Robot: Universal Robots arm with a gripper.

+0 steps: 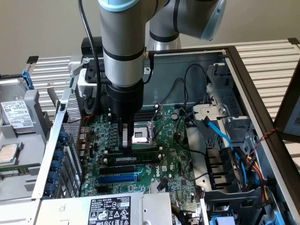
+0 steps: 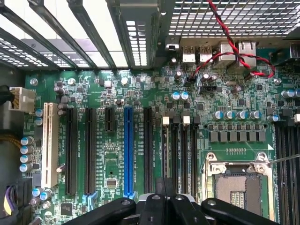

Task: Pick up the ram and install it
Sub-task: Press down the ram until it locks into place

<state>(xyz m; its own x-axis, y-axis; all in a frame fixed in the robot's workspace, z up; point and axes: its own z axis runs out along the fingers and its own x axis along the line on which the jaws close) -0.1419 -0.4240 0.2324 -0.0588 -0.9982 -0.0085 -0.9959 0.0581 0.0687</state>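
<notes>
Item: gripper [image 1: 127, 146], fingers closed together, tips pressed down on the ram [image 1: 140, 151], a long narrow green stick lying in a memory slot directly beneath the fingertips on the green motherboard [image 1: 164, 173], beside the CPU socket [image 1: 140, 136]. Below the gripper in the exterior view, a blue expansion slot [image 1: 117, 178]. Nearer still, the power supply [image 1: 112, 208] bears a black-and-white label, text unreadable.

Green motherboard [image 2: 140, 101] with black slots [image 2: 71, 150] and one blue slot [image 2: 129, 150]. Red-and-black twisted wires [image 2: 232, 47]; black gripper [image 2: 164, 204].
</notes>
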